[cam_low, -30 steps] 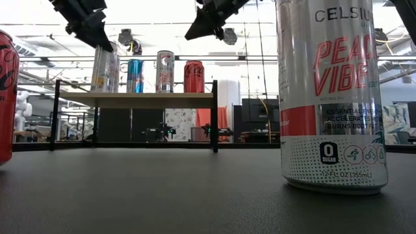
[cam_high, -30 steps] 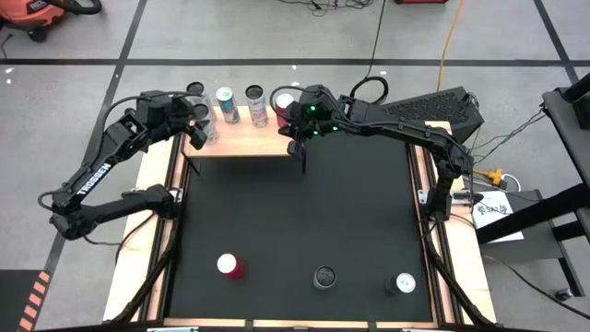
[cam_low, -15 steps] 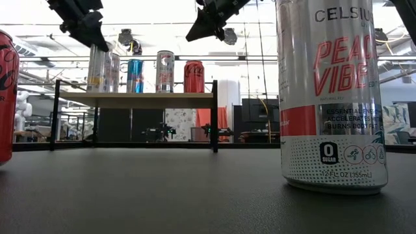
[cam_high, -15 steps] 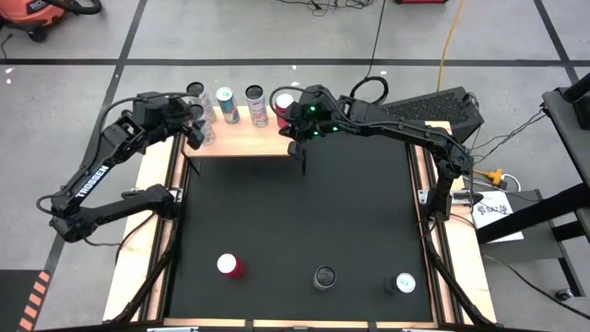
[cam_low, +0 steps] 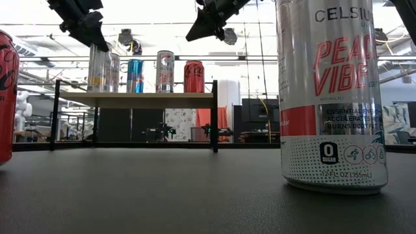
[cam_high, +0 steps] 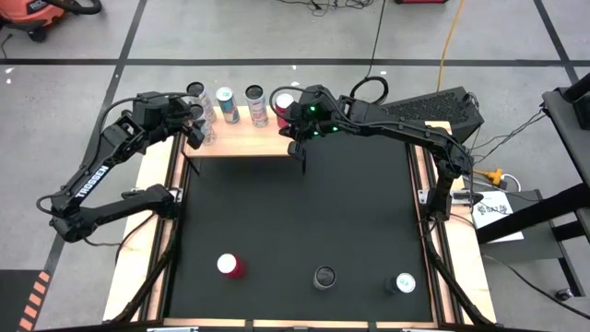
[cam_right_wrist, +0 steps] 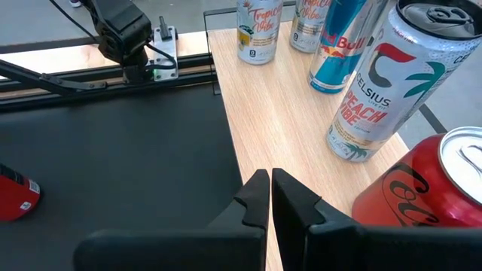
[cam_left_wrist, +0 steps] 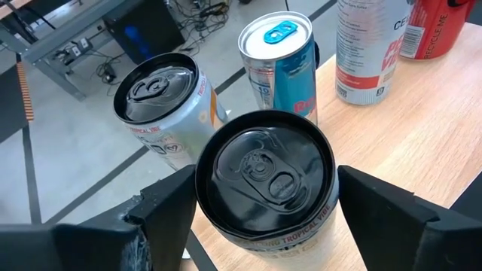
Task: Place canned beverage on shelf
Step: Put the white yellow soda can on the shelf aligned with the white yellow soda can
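L gripper (cam_left_wrist: pixel 263 218) stands parted around the black-top can (cam_left_wrist: pixel 265 177), which sits on the shelf (cam_high: pixel 241 140) at its L end; it should lift straight up, no side nudge. R gripper (cam_right_wrist: pixel 263 197), clenched and empty, hovers by the shelf's R end. L wrist view shows jaw clearance; low view doesn't.

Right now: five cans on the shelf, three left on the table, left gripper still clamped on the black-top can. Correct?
Not quite. The left gripper is no longer clamped: the left wrist view shows its fingers standing off either side of the black-top can, with visible gaps. The rest holds: five cans on the shelf and three on the table in the high view.
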Robot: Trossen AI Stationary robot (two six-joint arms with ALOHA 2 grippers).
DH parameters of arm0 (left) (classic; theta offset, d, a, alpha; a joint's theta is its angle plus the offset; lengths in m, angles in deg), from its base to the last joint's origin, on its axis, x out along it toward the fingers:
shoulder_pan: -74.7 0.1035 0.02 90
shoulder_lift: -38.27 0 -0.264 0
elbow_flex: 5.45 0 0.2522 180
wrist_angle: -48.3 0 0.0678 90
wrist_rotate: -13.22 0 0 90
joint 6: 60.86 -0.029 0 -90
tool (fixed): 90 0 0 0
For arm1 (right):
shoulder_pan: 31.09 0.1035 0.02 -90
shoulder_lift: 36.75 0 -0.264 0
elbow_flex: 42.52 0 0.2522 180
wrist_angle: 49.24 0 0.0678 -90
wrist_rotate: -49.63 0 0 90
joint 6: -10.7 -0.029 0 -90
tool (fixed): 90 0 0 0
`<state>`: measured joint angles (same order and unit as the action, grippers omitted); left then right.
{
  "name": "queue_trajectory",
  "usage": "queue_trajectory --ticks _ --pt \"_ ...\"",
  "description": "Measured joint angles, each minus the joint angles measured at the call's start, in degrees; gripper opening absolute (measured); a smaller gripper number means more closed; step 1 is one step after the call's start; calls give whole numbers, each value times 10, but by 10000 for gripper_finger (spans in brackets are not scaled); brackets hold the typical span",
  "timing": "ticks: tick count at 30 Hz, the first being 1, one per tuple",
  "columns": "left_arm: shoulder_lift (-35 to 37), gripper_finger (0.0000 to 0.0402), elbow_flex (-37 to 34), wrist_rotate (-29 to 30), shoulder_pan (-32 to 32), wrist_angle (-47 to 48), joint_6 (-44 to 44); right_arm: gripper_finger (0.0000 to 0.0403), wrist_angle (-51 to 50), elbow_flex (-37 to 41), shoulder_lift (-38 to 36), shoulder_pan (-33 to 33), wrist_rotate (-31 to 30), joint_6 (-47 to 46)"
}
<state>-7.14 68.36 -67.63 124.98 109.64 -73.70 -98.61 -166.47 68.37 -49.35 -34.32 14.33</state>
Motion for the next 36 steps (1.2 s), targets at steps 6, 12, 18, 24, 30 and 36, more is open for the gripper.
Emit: queue_trajectory --ticks 6,12,18,24,30,36 --pt "0 302 0 2 0 -3 0 0 0 0 0 0 0 0" --pt "0 302 0 3 0 -3 0 0 0 0 0 0 0 0" --pt "0 302 0 0 0 -2 -14 0 0 0 0 0 0 0" --pt "0 302 0 -1 0 -2 -11 0 1 0 0 0 0 0" --pt "0 302 0 0 0 -3 -10 0 2 0 0 0 0 0" --pt "0 302 0 0 0 -3 -10 0 2 0 0 0 0 0"
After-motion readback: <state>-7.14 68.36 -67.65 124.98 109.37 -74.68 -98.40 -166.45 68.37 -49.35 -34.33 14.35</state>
